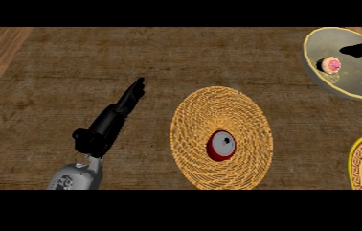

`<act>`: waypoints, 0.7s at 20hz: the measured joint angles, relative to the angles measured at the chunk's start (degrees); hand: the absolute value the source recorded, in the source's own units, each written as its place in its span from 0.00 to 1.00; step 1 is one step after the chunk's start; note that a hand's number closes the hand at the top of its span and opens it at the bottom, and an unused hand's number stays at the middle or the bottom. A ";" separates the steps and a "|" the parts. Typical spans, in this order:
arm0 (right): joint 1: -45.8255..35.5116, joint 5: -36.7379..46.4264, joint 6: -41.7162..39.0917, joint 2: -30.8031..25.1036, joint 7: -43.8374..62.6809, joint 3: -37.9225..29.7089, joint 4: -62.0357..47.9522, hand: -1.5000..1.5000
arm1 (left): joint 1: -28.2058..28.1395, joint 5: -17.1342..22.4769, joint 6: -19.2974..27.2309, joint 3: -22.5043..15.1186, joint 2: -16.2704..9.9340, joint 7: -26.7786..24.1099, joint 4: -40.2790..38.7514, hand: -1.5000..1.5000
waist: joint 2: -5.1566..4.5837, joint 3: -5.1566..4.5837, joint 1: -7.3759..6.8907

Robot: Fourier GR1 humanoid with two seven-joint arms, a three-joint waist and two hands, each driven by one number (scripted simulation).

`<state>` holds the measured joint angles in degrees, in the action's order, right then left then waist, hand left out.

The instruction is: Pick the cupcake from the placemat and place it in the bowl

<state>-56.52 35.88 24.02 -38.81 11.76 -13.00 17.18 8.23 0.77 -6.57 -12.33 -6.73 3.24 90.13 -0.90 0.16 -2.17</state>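
the left hand (113,117) stood at about eight o'clock of the view, rising from its grey forearm at the lower edge, its black fingers straight and pointing toward one o'clock, holding nothing. it hovered over bare counter (106,57), well apart from everything else. just to its right, near the middle of the view, lay the woven golden placemat (212,110), a round one seen as a tall oval. a soda can sat on the placemat toward its six o'clock part, red with a pale grey top, apart from the hand. at two o'clock of the view, cut by the right edge, stood the bowl (318,74), grey inside with a pale yellow rim. inside it lay a small round pink-and-cream thing (329,64), the cupcake, touching the bowl's inner wall. a dark shape showed at the right edge over the bowl; what it was could not be told. at four o'clock, a yellow-rimmed plate (356,165) peeked in from the right edge.
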 measured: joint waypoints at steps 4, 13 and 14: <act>-0.10 -3.49 5.48 -1.05 -1.18 -4.46 0.69 0.00 | 0.11 0.68 -0.40 0.74 -0.24 1.01 0.60 0.50 | 0.16 -0.01 0.32; 8.99 -14.76 5.97 -6.44 -8.79 -15.58 3.80 0.00 | -1.34 0.83 -0.51 1.89 -0.67 2.02 2.30 0.50 | 0.83 -0.08 2.09; 11.10 -16.12 5.77 -6.70 -10.32 -16.78 4.62 0.00 | -1.44 0.70 -0.37 2.07 -0.60 1.72 2.04 0.50 | 0.92 -0.12 2.41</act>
<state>-45.42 19.77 29.79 -45.51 1.43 -29.78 21.80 6.79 1.47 -6.93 -10.26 -7.32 4.96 92.17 0.02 0.04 0.24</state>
